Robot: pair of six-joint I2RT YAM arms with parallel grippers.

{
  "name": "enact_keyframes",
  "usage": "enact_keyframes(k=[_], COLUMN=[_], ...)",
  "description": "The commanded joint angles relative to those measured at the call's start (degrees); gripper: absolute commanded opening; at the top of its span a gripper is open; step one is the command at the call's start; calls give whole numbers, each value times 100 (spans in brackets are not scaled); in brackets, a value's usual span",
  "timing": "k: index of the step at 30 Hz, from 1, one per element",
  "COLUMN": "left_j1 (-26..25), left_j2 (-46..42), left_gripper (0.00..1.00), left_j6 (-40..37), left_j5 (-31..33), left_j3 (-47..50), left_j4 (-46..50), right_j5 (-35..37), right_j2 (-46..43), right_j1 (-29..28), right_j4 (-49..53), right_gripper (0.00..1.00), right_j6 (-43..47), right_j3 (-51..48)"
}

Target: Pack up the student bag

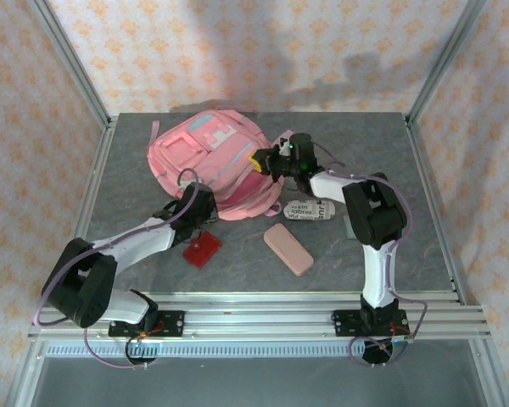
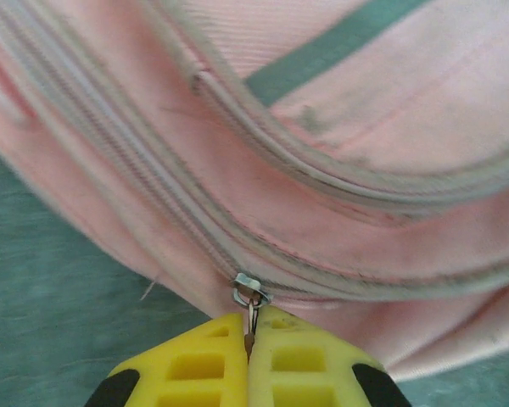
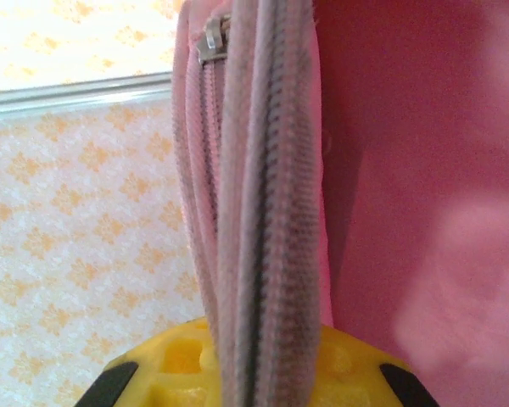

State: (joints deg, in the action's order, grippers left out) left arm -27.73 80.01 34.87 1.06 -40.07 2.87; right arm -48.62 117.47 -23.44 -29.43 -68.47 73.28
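While both your claws hold its zips, the student bag [image 1: 205,157] lies at the back middle of the table [image 1: 407,254].
Your left gripper [image 2: 250,332] is pressed together on the metal zip pull [image 2: 251,297] at the bag's near edge; your right gripper [image 3: 256,339] pinches the grey zip trim [image 3: 263,212] on its right side.

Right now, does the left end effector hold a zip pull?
Yes, the left end effector pinches the zip pull on the student bag.

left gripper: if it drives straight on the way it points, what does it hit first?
The bag. The left gripper is shut on the zip pull, and the zip seam and pink fabric seem to lie directly ahead with no visible gap.
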Motion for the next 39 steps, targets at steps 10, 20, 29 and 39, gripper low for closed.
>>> enact_keyframes(k=[10, 20, 29, 39], left_j1=[-314, -297, 952, 2221], left_j2=[752, 592, 211, 498], left_gripper=[0, 0, 0, 6], left_j6=[99, 94, -46, -287], left_j5=[-510, 130, 524, 982], left_j3=[-282, -176, 54, -399], left_j4=[-558, -234, 257, 460], right_j5=[344, 358, 526, 570], right_j2=[-126, 128, -417, -532], right_j1=[-617, -918, -701, -635], right_j4=[-399, -518, -562, -791], right_gripper=[42, 0, 0, 0], right_j6=[291, 183, 255, 146], right_j3=[-683, -598, -915, -1079])
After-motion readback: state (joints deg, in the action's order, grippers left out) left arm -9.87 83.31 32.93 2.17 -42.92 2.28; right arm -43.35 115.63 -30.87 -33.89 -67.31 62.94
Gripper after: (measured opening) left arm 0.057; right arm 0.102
